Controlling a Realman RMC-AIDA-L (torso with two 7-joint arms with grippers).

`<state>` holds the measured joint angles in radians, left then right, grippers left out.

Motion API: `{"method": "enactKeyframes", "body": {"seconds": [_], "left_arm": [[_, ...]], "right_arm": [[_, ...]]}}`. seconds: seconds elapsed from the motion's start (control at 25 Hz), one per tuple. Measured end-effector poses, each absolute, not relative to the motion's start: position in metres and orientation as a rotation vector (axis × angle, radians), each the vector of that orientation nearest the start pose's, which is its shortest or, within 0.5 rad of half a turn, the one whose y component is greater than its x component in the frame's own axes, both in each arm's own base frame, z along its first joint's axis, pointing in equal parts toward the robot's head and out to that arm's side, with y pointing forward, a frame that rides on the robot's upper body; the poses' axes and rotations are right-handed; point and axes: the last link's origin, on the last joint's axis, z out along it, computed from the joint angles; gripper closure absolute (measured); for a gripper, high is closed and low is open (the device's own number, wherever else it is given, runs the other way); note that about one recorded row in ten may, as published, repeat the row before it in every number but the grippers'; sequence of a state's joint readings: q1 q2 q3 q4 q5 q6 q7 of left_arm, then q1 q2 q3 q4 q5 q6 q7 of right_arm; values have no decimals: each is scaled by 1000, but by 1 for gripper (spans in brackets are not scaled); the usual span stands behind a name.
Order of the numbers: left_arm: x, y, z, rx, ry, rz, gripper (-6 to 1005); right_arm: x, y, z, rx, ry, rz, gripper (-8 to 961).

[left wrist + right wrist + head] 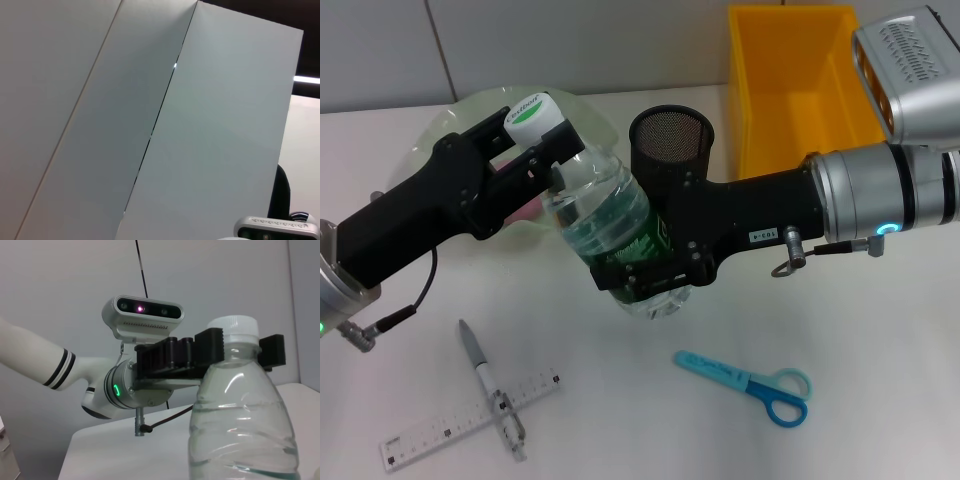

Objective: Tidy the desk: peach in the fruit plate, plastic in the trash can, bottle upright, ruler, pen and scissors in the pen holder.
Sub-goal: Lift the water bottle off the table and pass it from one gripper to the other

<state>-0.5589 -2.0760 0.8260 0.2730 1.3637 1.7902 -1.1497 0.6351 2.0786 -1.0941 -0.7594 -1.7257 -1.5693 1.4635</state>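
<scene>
A clear water bottle (605, 210) with a green label and a white cap (532, 115) is between both arms at mid table. My left gripper (545, 150) is closing on its neck just under the cap. My right gripper (655, 275) is shut around its lower body. In the right wrist view the bottle (240, 425) stands upright, with the left gripper (240, 346) closing on the neck. The pen (490, 385) lies across the ruler (470, 420) at the front left. The blue scissors (750, 382) lie at the front right. The black mesh pen holder (672, 140) stands behind the bottle. The plastic is out of view.
The pale green fruit plate (455, 125) sits at the back left, partly under my left arm. A pink patch (527, 210) shows there; I cannot tell whether it is the peach. A yellow bin (800, 90) stands at the back right. The left wrist view shows mostly wall panels, with a silver part of the robot at the bottom right.
</scene>
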Motion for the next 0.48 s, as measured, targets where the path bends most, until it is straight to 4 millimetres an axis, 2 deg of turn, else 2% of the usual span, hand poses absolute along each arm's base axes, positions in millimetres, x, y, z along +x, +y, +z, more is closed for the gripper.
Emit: {"method": "enactKeyframes", "body": {"seconds": [0.28,0.48], "left_arm": [[-213,308,-7,-2424,-542,-1586,458],[-214,307,-7,-2425,-543,-1586,555]], "right_arm": [[164,345,-25,-2990,285,822,186],[164,345,-25,-2990,287,825,186]]}}
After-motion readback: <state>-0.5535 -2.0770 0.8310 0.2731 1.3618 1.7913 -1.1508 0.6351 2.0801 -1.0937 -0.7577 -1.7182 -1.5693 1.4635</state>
